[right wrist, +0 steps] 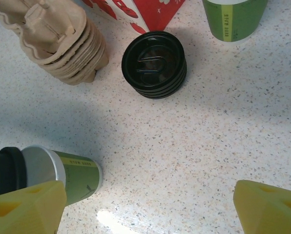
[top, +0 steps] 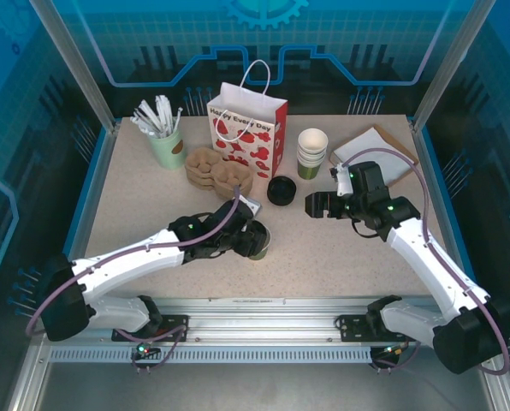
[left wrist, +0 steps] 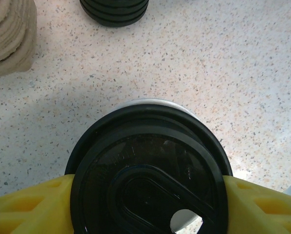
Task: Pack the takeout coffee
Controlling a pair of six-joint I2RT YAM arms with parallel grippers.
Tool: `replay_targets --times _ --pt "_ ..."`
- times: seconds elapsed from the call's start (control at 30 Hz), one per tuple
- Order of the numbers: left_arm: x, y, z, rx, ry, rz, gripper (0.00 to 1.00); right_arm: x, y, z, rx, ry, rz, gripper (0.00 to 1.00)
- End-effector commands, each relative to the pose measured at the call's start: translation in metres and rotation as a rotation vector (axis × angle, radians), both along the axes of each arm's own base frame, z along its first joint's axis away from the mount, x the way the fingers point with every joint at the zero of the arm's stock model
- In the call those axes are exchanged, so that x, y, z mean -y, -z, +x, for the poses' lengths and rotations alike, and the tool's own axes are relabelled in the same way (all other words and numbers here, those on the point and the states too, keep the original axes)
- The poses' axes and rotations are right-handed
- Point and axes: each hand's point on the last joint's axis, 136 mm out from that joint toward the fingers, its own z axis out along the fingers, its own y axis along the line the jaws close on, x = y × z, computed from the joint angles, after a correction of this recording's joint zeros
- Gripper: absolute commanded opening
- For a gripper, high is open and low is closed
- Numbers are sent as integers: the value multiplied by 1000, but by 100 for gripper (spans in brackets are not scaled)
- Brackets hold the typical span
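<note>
Countertop point(left wrist: 209, 63) lies open between gripped takeout coffee point(left wrist: 148, 170) and lid stack point(left wrist: 114, 9).

The top camera sits high behind the arm bases, looking down and forward over the whole table point(top: 135, 223). The left wrist camera looks along the left fingers point(left wrist: 23, 209), very close on the lid of the cup point(left wrist: 150, 170), with tabletop beyond. The right wrist camera hangs farther off, facing down past the right fingers point(right wrist: 23, 209) at a wider patch of tabletop. All three views share the lid stack point(top: 281, 190) and carrier stack point(top: 219, 171). The top and right wrist views also share the cup stack point(top: 312, 152).
</note>
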Motion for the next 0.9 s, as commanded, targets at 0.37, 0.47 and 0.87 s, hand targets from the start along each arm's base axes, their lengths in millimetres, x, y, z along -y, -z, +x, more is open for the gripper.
replay_targets --times 0.37,0.47,0.87 --pt "12 1 10 21 32 40 69 -2 3 -6 4 -33 16 91" --pt "15 4 10 14 38 40 70 -1 2 -7 5 -32 16 91" --pt "16 18 5 -20 69 120 70 1 3 -9 5 -25 9 91"
